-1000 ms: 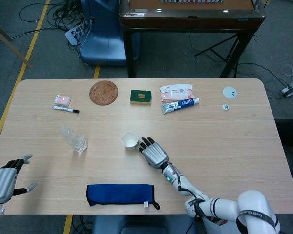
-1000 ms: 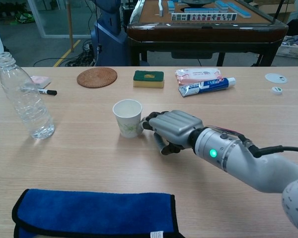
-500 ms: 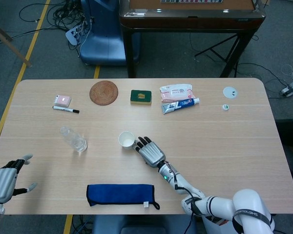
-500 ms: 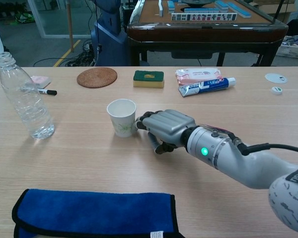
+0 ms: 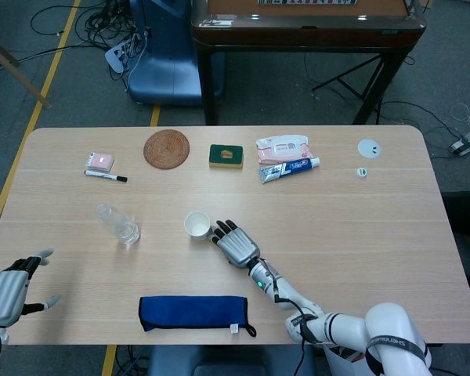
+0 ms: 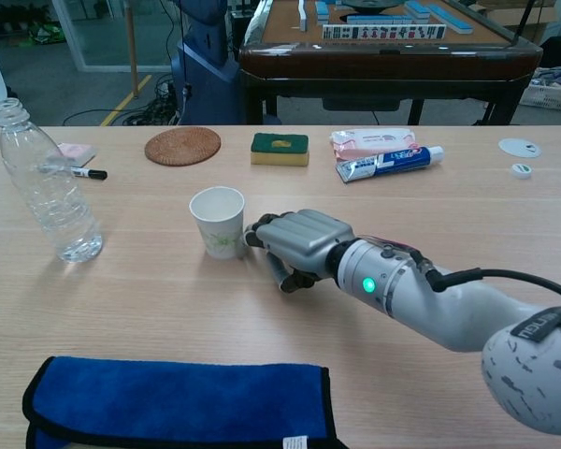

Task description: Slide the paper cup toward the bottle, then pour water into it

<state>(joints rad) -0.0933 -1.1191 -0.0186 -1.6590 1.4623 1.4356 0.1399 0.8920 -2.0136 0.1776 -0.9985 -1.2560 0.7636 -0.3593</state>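
An empty white paper cup stands upright mid-table. My right hand lies just right of it, fingers curled in, knuckles touching the cup's side and holding nothing. The clear, uncapped plastic bottle stands upright to the cup's left, with a gap between them and a little water in its bottom. My left hand hovers at the table's front left corner with fingers apart and nothing in it; the chest view does not show it.
A folded blue cloth lies near the front edge. Along the back lie a marker, a pink pad, a woven coaster, a green sponge, a wipes pack and toothpaste.
My right hand has slid left along the table, pushing the paper cup closer to the bottle. The left hand and the bottle have stayed put.
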